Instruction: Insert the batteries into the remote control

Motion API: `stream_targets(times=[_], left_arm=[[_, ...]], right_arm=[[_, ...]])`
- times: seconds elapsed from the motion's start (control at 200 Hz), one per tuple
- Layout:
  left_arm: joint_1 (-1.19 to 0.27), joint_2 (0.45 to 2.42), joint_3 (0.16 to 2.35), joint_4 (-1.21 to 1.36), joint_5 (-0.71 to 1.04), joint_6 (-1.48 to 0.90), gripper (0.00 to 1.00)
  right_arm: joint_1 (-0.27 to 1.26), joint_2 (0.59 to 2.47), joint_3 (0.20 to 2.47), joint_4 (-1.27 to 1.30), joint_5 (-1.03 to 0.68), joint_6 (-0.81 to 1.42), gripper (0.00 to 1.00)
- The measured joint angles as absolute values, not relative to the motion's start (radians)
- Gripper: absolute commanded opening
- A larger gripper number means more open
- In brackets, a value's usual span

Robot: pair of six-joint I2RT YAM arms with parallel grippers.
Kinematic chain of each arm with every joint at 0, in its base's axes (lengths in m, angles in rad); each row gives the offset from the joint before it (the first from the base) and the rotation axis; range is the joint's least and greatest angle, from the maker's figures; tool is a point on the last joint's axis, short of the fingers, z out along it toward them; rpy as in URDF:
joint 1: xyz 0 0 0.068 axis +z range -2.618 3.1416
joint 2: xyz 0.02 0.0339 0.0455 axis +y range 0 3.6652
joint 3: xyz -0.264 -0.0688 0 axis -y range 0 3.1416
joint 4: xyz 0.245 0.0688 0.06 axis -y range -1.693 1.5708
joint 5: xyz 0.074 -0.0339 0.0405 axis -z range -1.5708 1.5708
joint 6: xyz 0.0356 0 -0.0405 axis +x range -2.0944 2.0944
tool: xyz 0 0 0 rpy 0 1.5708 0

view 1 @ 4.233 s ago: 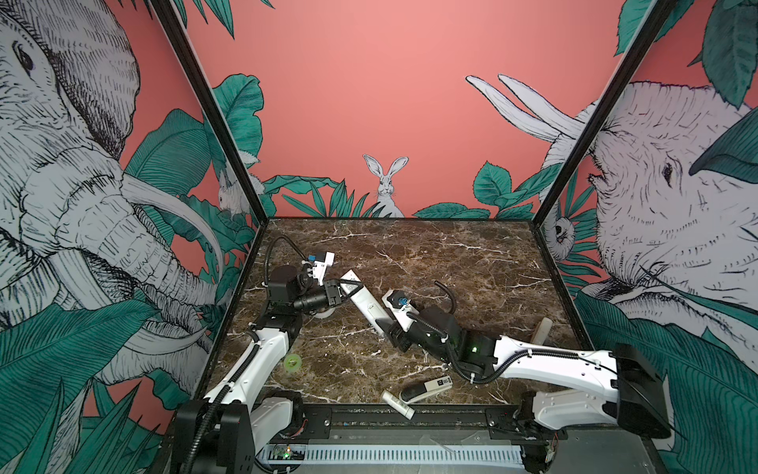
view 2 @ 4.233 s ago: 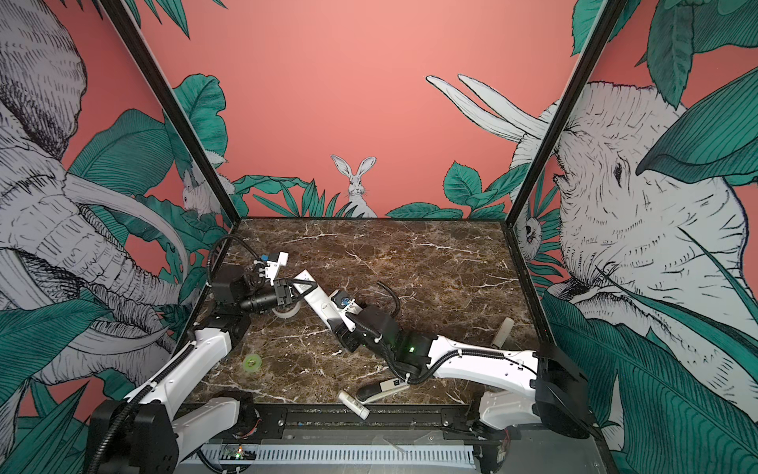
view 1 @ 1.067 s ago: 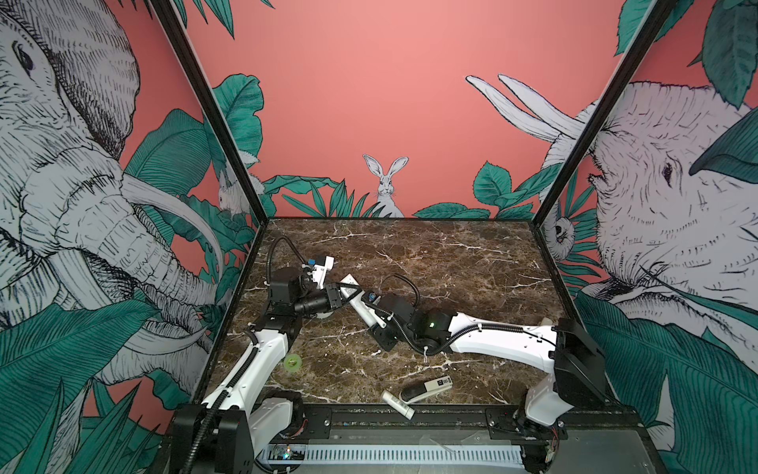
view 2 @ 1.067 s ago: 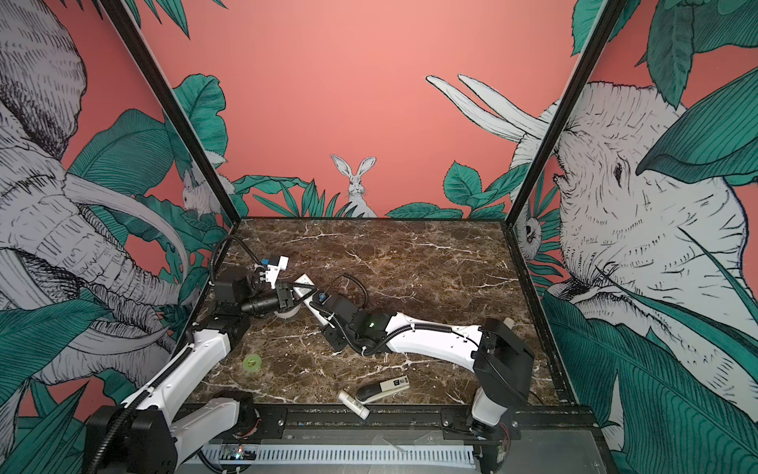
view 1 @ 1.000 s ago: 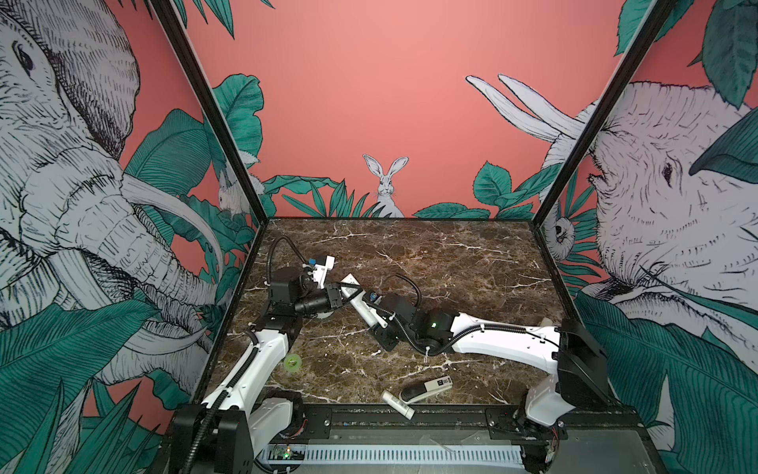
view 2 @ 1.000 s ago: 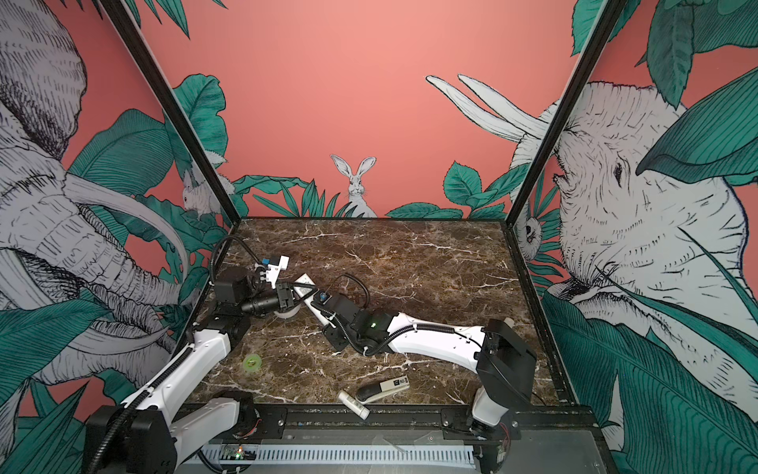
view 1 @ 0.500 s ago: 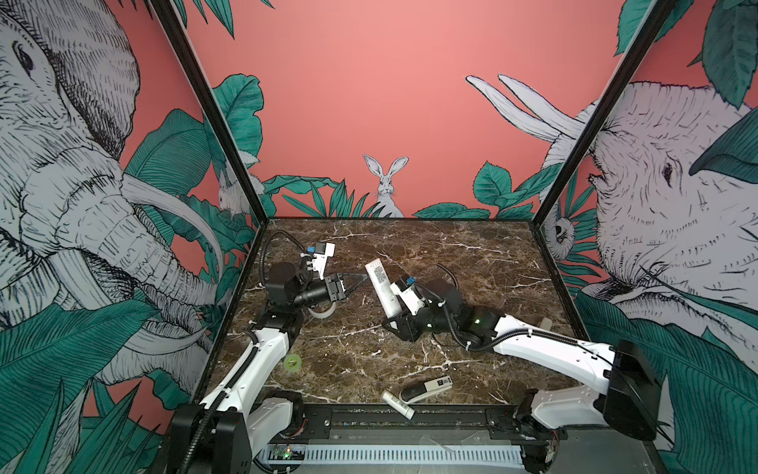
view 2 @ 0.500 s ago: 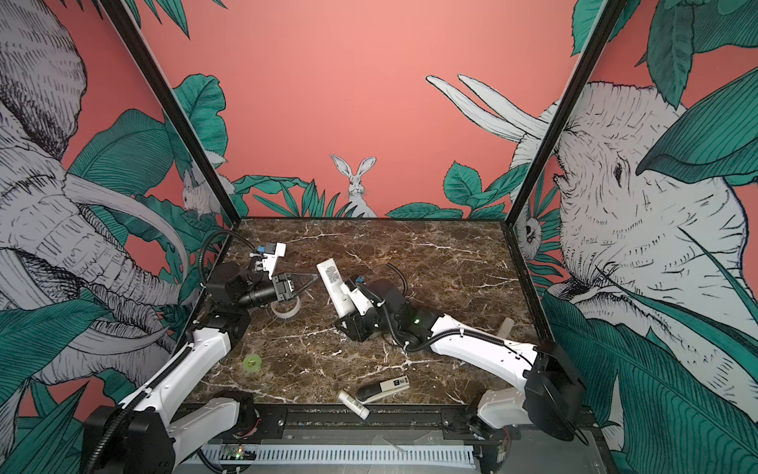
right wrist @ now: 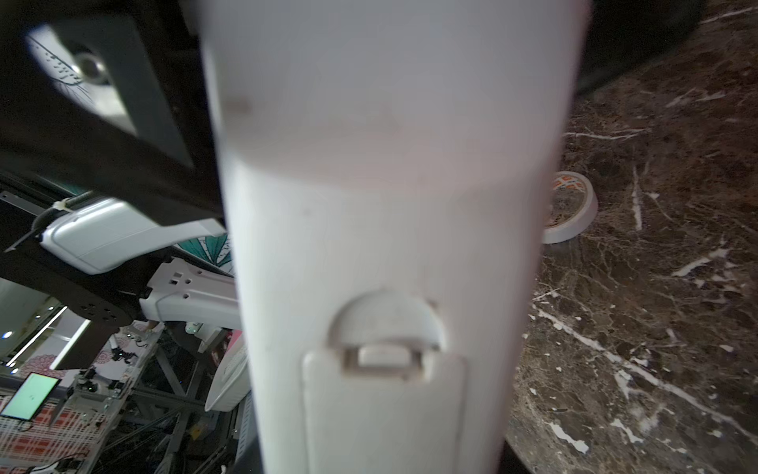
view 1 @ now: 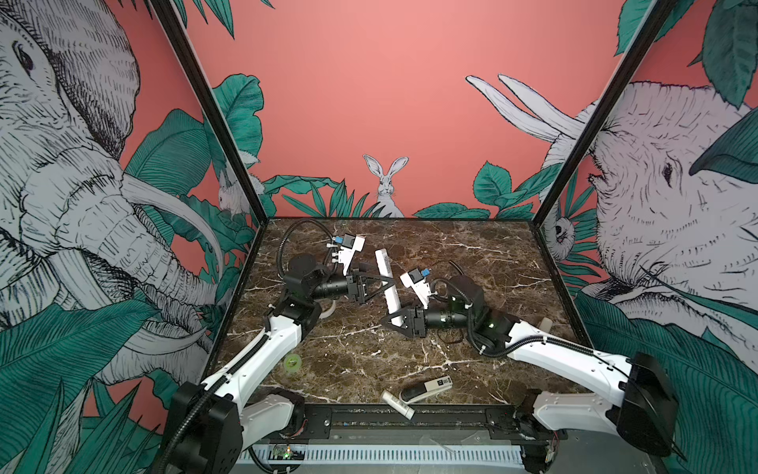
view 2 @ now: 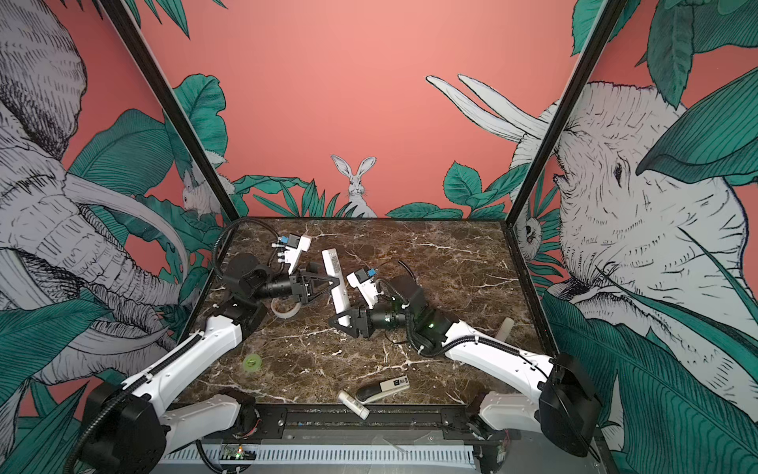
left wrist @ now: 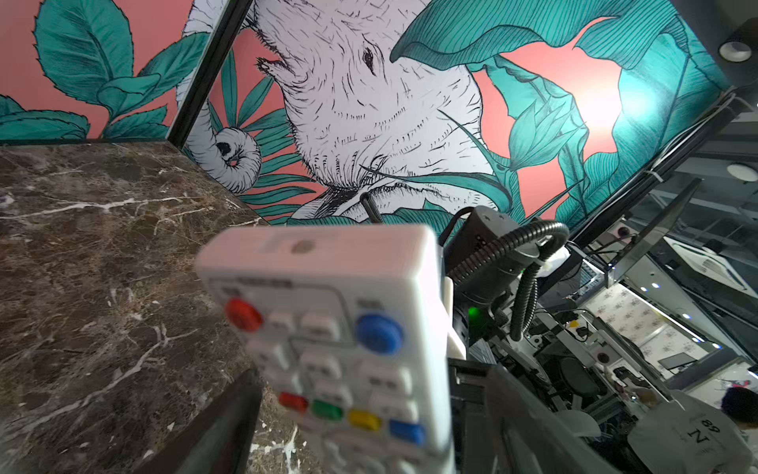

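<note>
Right gripper [view 1: 394, 319] clenched low on the long slim white remote control [view 1: 383, 262], holding it upright, shut hatch [right wrist: 385, 394] bared; left gripper [view 1: 383, 285] unclenched, seemingly clear.

The plain white back of the remote control [right wrist: 389, 205] is seen close up and blurred. Its battery cover [right wrist: 385, 414] is shown in place, latched at a rounded recess. A white tape roll [right wrist: 574, 213] is partly hidden behind it on the marble table [right wrist: 656, 328]. White parts of the other arm [right wrist: 123, 234] are seen beside it.

One remote [view 2: 337, 279], two tape rolls [view 2: 287, 314] (one green roll [view 2: 252, 362]), one white tube [view 2: 352, 404].
</note>
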State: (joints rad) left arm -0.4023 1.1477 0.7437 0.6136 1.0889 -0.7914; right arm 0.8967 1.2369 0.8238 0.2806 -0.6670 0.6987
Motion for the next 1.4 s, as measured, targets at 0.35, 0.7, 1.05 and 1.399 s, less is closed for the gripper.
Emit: stream_targets(times=[0.35, 0.7, 1.05, 1.399], left_arm=[[-0.419, 1.176, 0.766, 0.698, 1.101, -0.855, 0.49], [-0.431, 1.209, 0.780, 0.603, 1.086, -0.823, 0.24], [-0.432, 1.394, 0.907, 0.225, 0.886, -0.593, 0.17], [-0.583, 1.777, 1.345, -0.423, 0.337, -0.422, 0.13]], right_arm=[[0.881, 1.237, 0.787, 0.402, -0.715, 0.751, 0.36], [0.838, 1.231, 0.739, 0.396, -0.716, 0.729, 0.68], [0.813, 1.115, 0.749, -0.046, -0.474, 0.531, 0.80], [0.813, 1.103, 0.760, -0.362, -0.244, 0.385, 0.81]])
